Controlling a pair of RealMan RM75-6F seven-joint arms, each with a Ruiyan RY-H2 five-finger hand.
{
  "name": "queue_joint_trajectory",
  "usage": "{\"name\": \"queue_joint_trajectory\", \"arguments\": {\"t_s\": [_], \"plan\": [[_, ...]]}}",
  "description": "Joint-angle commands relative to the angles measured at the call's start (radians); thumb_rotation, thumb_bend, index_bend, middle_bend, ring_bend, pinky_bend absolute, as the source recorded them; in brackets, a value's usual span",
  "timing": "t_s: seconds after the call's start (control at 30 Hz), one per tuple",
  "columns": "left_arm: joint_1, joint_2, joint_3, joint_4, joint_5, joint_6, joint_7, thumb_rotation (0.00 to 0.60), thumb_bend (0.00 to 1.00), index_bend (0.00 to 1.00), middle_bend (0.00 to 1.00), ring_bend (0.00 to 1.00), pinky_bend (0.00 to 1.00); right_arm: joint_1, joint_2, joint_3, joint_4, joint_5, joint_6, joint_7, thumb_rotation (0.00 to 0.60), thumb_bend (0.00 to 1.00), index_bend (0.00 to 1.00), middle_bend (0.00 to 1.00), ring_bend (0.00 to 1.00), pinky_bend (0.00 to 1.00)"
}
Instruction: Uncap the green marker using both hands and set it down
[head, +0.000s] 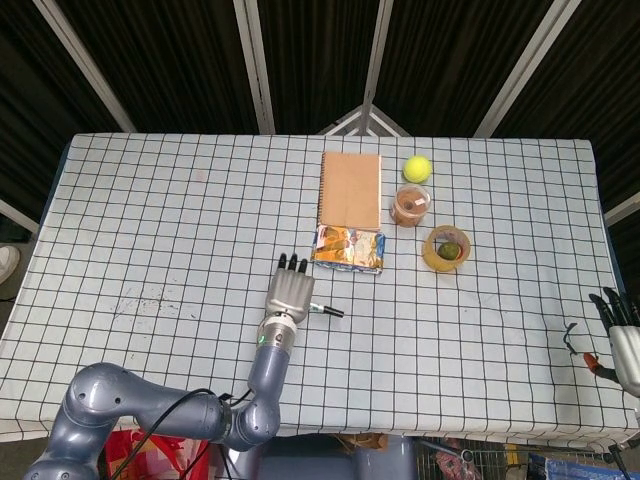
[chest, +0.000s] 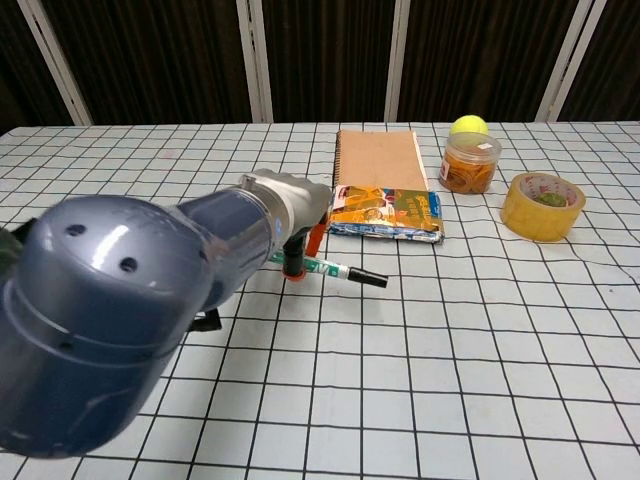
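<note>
So I've got the left hand down on the marker, which is just off the surface just in front of the snack packet. From the chest view the fingers look wrapped around the body end, with the black capped tip sticking out toward the right, and it's being lifted, not just pinned there. Cap is not off yet, so I'd say we're at the very start: grab is more or less made, pulling the cap and setting things down are all left. The right hand is way off at the far right edge of the surface, holding nothing as far as I can see, fingers apart, so it has a long trip over before it can do its half. Other stuff around: notebook behind the packet, tennis ball, a small jar, and a tape roll. None of that sits between the right hand and the marker; the packet is the only close neighbour.
</note>
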Motion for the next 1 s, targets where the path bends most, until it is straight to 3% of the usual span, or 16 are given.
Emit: {"name": "queue_joint_trajectory", "arguments": {"t_s": [0.03,0.4,0.57,0.77,1.0], "plan": [[0.042,0.078,-0.001,-0.099,0.015,0.061,-0.007,0.600,0.53,0.56,0.08,0.00,0.00,0.007,-0.002,0.004,-0.009,0.002,-0.005,-0.008,0.600,0.26,0.14,0.08,0.08,0.04],[0.138,0.290,-0.001,-0.338,0.084,0.078,-0.095,0.600,0.53,0.54,0.09,0.00,0.00,0.054,-0.022,0.032,-0.066,0.013,-0.029,-0.080,0.600,0.26,0.14,0.08,0.08,0.04],[0.171,0.356,0.002,-0.390,0.149,0.055,-0.174,0.600,0.53,0.54,0.09,0.00,0.00,0.085,-0.045,0.057,-0.101,0.030,-0.041,-0.103,0.600,0.26,0.14,0.08,0.08,0.04],[0.151,0.344,-0.016,-0.367,0.157,0.037,-0.206,0.600,0.53,0.55,0.09,0.00,0.00,0.133,-0.070,0.100,-0.186,0.050,-0.059,-0.123,0.600,0.26,0.18,0.08,0.08,0.04],[0.072,0.278,-0.053,-0.290,0.087,0.036,-0.171,0.600,0.53,0.55,0.09,0.00,0.00,0.206,-0.080,0.172,-0.385,0.136,-0.107,-0.167,0.600,0.26,0.23,0.08,0.08,0.04]]}}
